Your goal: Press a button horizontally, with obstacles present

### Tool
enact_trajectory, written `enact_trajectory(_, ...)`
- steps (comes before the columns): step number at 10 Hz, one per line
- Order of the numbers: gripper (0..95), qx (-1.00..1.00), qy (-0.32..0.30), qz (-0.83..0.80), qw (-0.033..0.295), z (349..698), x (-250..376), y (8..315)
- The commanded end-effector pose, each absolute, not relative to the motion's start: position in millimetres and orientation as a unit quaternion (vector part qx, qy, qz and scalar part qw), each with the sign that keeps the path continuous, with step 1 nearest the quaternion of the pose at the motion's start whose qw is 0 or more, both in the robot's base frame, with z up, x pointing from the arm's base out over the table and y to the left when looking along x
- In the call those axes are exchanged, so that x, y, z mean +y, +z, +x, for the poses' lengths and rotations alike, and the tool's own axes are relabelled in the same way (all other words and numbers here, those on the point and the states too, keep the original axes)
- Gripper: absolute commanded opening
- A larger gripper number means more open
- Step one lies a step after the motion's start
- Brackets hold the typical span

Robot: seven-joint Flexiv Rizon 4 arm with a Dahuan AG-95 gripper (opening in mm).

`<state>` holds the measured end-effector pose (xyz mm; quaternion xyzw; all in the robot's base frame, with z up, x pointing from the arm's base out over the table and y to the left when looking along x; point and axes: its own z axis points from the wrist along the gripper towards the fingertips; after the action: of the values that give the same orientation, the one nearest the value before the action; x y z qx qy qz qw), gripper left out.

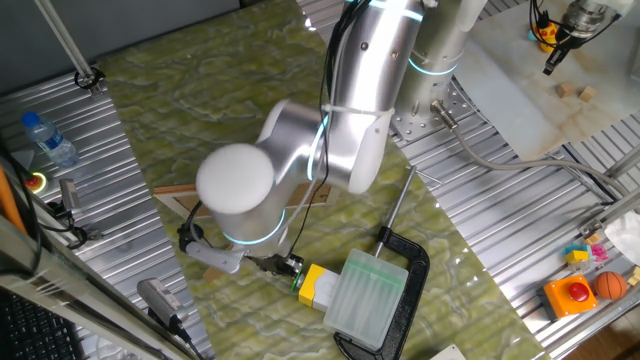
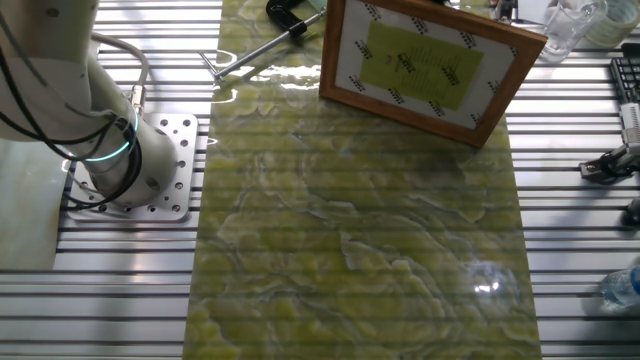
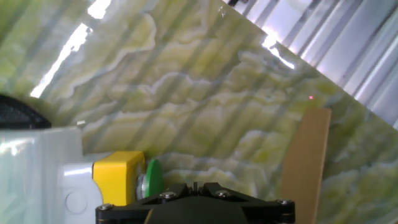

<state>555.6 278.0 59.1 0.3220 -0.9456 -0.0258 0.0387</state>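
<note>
- The button (image 1: 299, 282), a small green cap on a yellow box, is seen lying on its side on the green marbled tabletop (image 1: 200, 90), joined to a pale ribbed block (image 1: 368, 300). The block is held in the mouth of a black clamp (image 1: 412, 280), so the cap faces sideways, away from the block.
- The claw (image 1: 283, 265) is found low over the tabletop, just beside the green cap on the side away from the block. In the hand view the button (image 3: 149, 180) sits close against the claw's dark housing (image 3: 196, 202).
- The claw is closed, though no fingertips are shown clearly in any view.
- Whether the cap is being touched cannot be settled from these pictures: the two appear at least very near, possibly in contact.
- The picture frame (image 1: 240, 200) stands on the far side of the claw from the button, mostly hidden behind the arm (image 1: 300, 150) in one fixed view. Its wooden strut (image 3: 305, 162) is seen to the right in the hand view, apart from the button.
- In the other fixed view the frame (image 2: 425, 70) is seen upright, hiding the button behind it.
- Judged from this, the approach past the obstacle looks done, with the claw lined up at button height. The sideways push into the cap, or its completion, appears to be what is left.
</note>
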Motion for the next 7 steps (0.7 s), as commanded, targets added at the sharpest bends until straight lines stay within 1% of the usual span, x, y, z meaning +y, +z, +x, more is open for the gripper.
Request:
enact_trajectory(1, 0.0, -0.946, -0.027, 0.320, 0.036, 551.9, 281.7, 45.8)
enact_trajectory(2, 0.0, -0.946, -0.027, 0.321, 0.036, 551.8, 281.7, 43.5)
enact_trajectory(3, 0.0, -0.945, -0.032, 0.323, 0.034, 551.2, 283.0, 33.2)
enact_trajectory(7, 0.0, -0.945, -0.032, 0.323, 0.043, 548.8, 286.8, 28.7)
